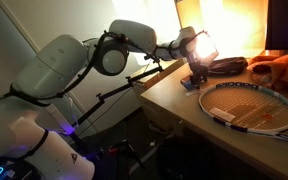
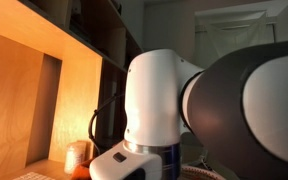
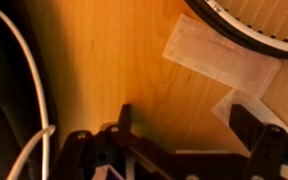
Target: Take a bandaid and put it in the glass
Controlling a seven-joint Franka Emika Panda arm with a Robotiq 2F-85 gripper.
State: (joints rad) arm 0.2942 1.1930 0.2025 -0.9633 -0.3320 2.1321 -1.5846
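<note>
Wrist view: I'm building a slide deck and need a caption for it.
Open gripper above a wooden desk, a pale bandaid lying ahead beside the tennis racket's rim.

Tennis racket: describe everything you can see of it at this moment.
The tennis racket lies flat on the wooden desk with the string face up. The oval head has a white and dark frame and a pale string grid, with a light and a reddish patch on the strings. The handle cannot be made out. In the wrist view an arc of rim and strings shows at top right, with a pale bandaid right beside it; contact cannot be told. The open pincer is clear of the racket.
</note>
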